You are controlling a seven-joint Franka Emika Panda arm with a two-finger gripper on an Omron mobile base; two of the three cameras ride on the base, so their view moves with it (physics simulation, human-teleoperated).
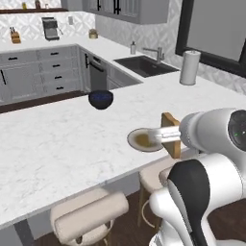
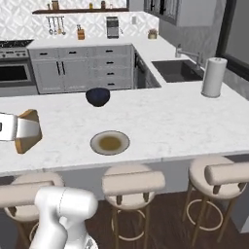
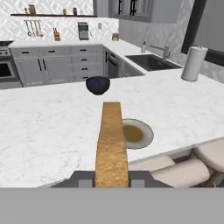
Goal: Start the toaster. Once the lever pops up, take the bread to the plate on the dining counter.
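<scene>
My gripper [image 1: 169,136] is shut on the bread [image 1: 169,120], a golden-tan slice with a darker crust, held upright and edge-on. In the hand view the bread [image 3: 111,140] rises from between my gripper's [image 3: 112,180] fingers and covers the left edge of the plate [image 3: 148,131]. The round plate [image 1: 132,139] with a grey-beige rim and brownish centre lies near the front edge of the dining counter [image 1: 57,144]. From the right base view the bread [image 2: 28,145] hangs left of the plate [image 2: 97,144], near the counter's front edge. The toaster is out of view.
A dark blue-black bowl [image 1: 101,99] sits on the counter beyond the plate. A paper towel roll [image 2: 214,77] stands at the far right, near the sink [image 2: 176,69]. Beige stools [image 2: 132,182] line the counter's near side. Grey cabinets and a small boxy appliance [image 3: 83,30] are far behind.
</scene>
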